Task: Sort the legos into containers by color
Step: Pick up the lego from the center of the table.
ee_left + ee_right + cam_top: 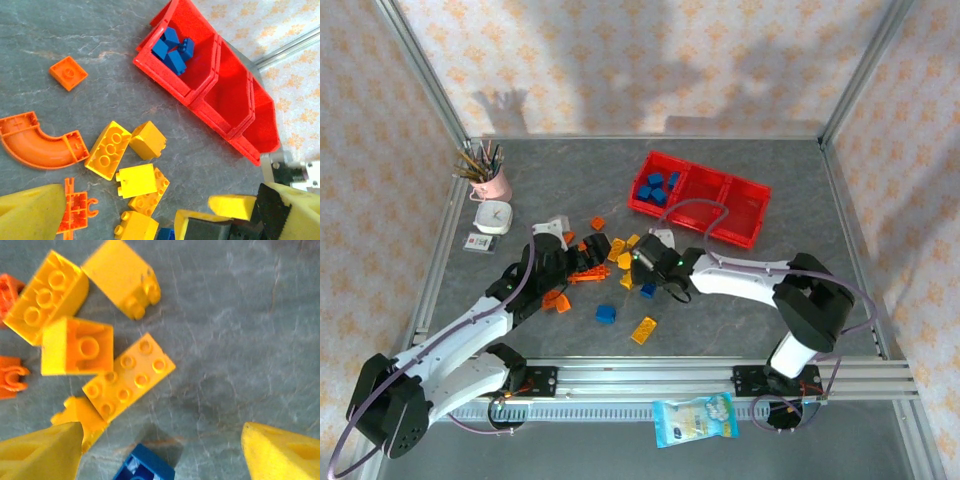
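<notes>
Early stage. About 4 blue legos (655, 188) in the left compartment of the red containers (757, 224), near the far right corner of the worktop (740, 320); other 2 compartments showing bare red floors. No yellow or orange sorted yet.

Left to do, by my read: nearly all of it. Loose at mid-worktop: yellow cluster (623, 257) of about 5 bricks, several touching; 1 stray blue brick (606, 314) toward the near edge; 1 yellow plate (644, 330) just beside it; orange pieces (556, 300) on the left side, plus an orange arch (40, 142) and an orange square tile (68, 73).

Right gripper (161, 432): fingers wide apart, clamping nothing, poised over a blue brick (145, 467) just beside the yellow cluster. Probably the next pick. Left gripper (165, 192): fingers also apart, holding nothing, well above the orange and yellow pieces.

In the way: both grippers crowding the same pile, so risk of knocking each other or scattering bricks. Blue brick close against a yellow one, tight for a clean grab. Path to the red containers otherwise free of clutter.

Bystanders: pink cup of brushes (492, 182) at the far left corner, small white square object (492, 216) and a card (478, 243) just nearer, snack packet (695, 418) past the near edge by the rail. None near the work.
</notes>
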Controlling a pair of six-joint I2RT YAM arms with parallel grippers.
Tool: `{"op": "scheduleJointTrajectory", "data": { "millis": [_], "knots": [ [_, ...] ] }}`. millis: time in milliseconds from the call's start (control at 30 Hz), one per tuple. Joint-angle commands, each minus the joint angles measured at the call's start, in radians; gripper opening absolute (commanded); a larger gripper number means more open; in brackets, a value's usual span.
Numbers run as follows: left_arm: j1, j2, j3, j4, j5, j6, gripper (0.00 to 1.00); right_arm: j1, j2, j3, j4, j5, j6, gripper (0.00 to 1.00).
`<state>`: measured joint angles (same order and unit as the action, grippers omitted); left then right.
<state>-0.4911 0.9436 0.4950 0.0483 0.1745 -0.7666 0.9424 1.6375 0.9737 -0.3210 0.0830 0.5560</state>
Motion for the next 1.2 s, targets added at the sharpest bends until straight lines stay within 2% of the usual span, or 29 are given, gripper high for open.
{"op": "scheduleJointTrajectory", "data": {
  "millis": [0, 200, 467, 633, 867, 1167],
  "knots": [
    [-0.012, -0.023, -0.023, -0.007, -0.032, -0.036, 0.99, 0.023, -0.024, -0.038, 0.008, 0.021, 0.084, 0.83],
    [-0.013, -0.022, -0.035, -0.004, -0.041, -0.04, 0.99, 0.05, 0.014, -0.059, 0.019, 0.031, 0.119, 0.84],
    [-0.013, -0.012, -0.033, 0.002, -0.046, -0.037, 0.99, 0.056, 0.065, -0.048, 0.048, 0.013, 0.125, 0.8],
    [-0.013, -0.011, -0.033, 0.004, -0.047, -0.035, 0.99, 0.058, 0.06, -0.064, 0.012, 0.038, 0.136, 0.72],
    [-0.013, 0.005, -0.032, 0.016, -0.04, -0.035, 0.99, 0.057, 0.019, -0.086, -0.046, 0.054, 0.134, 0.53],
    [-0.013, 0.005, -0.023, 0.014, -0.041, -0.034, 0.99, 0.054, 0.003, -0.061, -0.019, 0.055, 0.083, 0.34]
  ]
}}
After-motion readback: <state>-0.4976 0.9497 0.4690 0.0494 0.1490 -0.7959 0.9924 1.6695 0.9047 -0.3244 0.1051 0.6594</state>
